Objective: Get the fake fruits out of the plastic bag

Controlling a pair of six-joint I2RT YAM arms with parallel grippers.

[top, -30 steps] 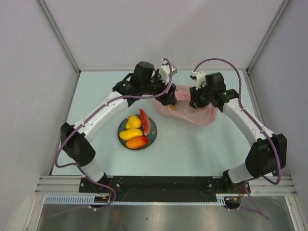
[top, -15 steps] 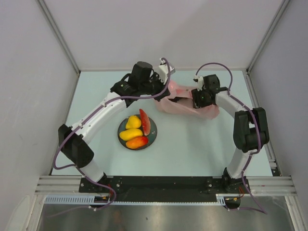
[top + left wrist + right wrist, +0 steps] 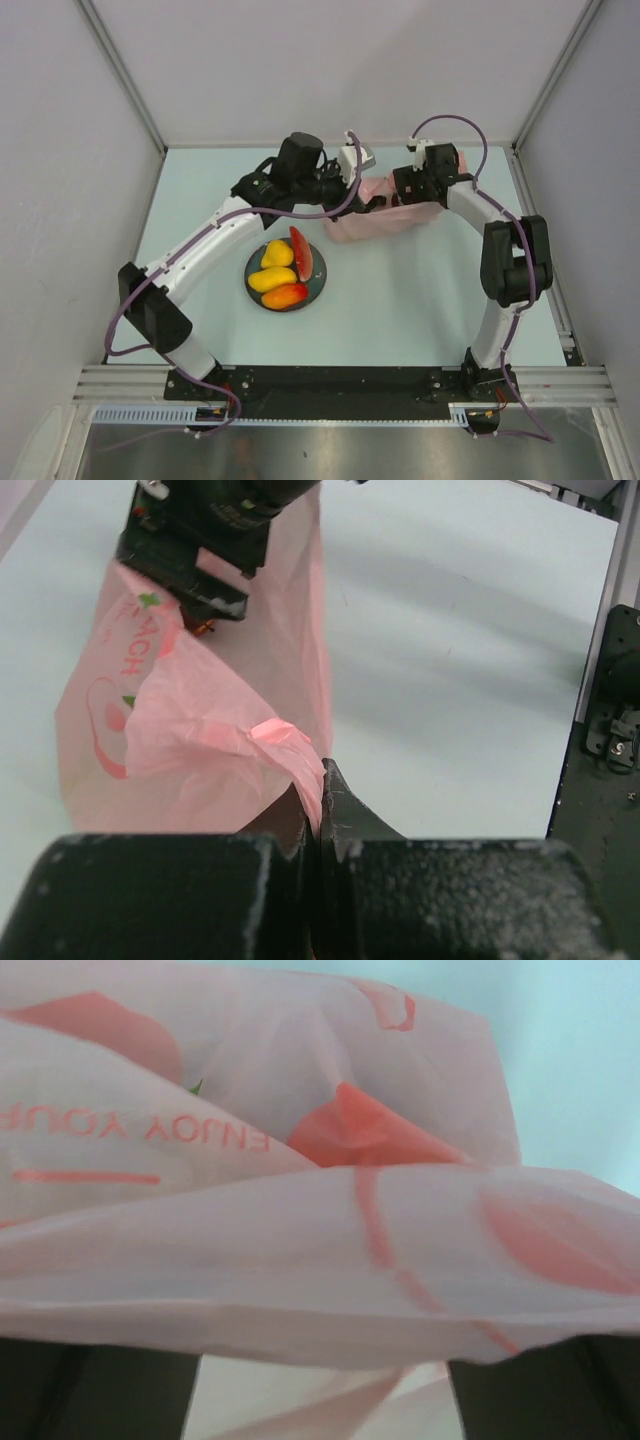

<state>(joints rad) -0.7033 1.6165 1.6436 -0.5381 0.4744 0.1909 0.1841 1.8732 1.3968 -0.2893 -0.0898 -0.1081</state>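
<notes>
Top external: four fake fruits (image 3: 277,272) lay on plate (image 3: 318,288); plastic bag (image 3: 385,218) probably held more, contents veiled. Left gripper (image 3: 322,780) clenched on bag edge; right gripper (image 3: 325,1380) spread, grasping nothing.

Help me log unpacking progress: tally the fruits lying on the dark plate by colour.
Yellow fruits: 2
Red-orange fruit: 1
Red-green watermelon slice: 1
Total: 4 on the plate

bright even light, soft shadows, plastic bag (image 3: 300,1260) blurry close-up, rt wrist
</notes>
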